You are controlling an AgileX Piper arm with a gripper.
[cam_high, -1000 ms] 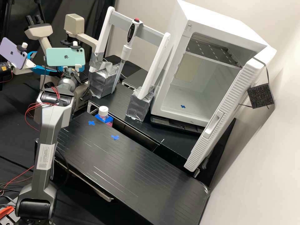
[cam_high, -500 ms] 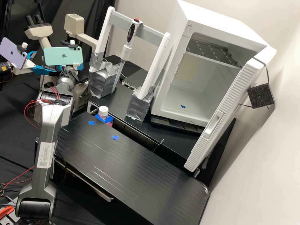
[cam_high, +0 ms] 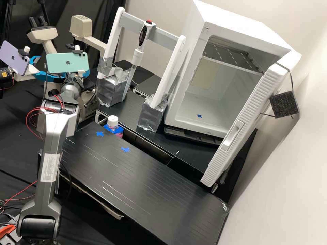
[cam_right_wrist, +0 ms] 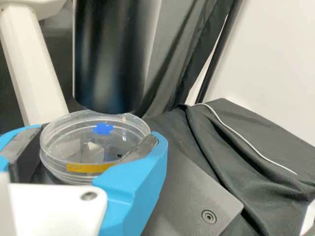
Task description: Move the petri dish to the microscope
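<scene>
By the microscope (cam_high: 81, 26), upper left in the high view, jaws parted dish-wide are gripping the petri dish (cam_right_wrist: 74, 147) by its sides; probably light, stiff, slippery, it is wanting gentle side pressure.

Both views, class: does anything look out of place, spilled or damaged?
The petri dish looks whole, nothing spilled. Odd: the white cabinet door hangs open, a black block strapped to it, and crumpled tape makes the pipette stand look makeshift.
</scene>
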